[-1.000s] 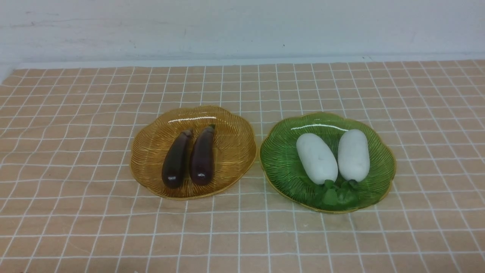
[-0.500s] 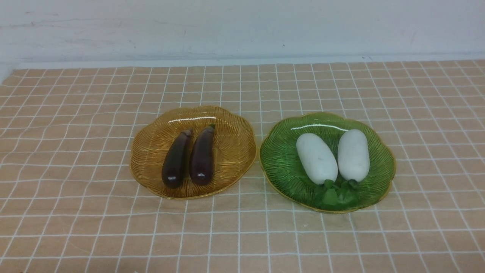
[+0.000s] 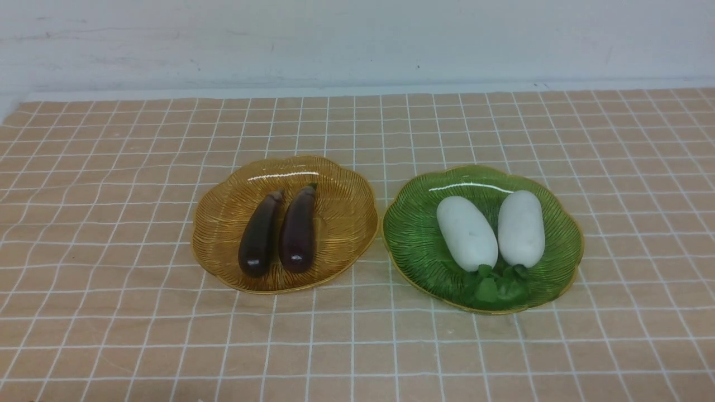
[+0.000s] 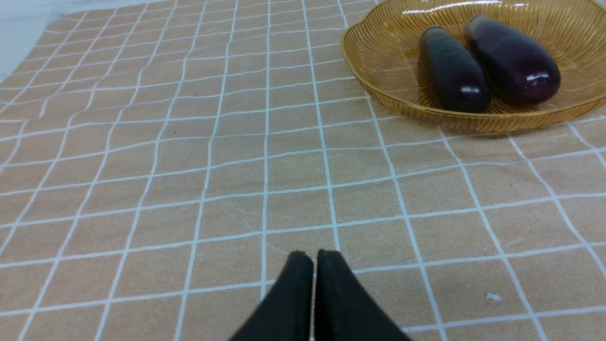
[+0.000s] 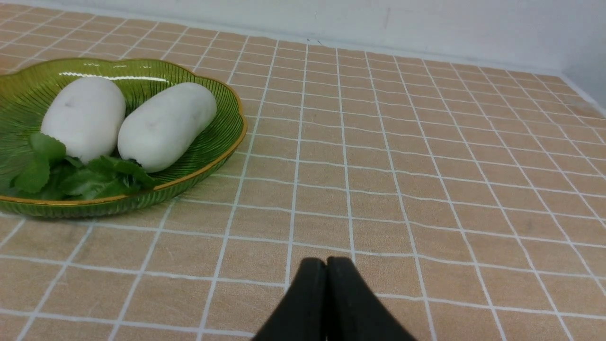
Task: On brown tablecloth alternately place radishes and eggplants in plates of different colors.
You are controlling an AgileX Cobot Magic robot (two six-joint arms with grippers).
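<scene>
Two dark purple eggplants lie side by side in the amber plate. Two white radishes lie side by side in the green plate, leaves toward me. Both plates sit on the brown tablecloth. Neither gripper shows in the front view. In the left wrist view my left gripper is shut and empty over bare cloth, apart from the amber plate and eggplants. In the right wrist view my right gripper is shut and empty, apart from the green plate and radishes.
A white wall runs along the cloth's far edge. A small white speck lies on the cloth near my left gripper.
</scene>
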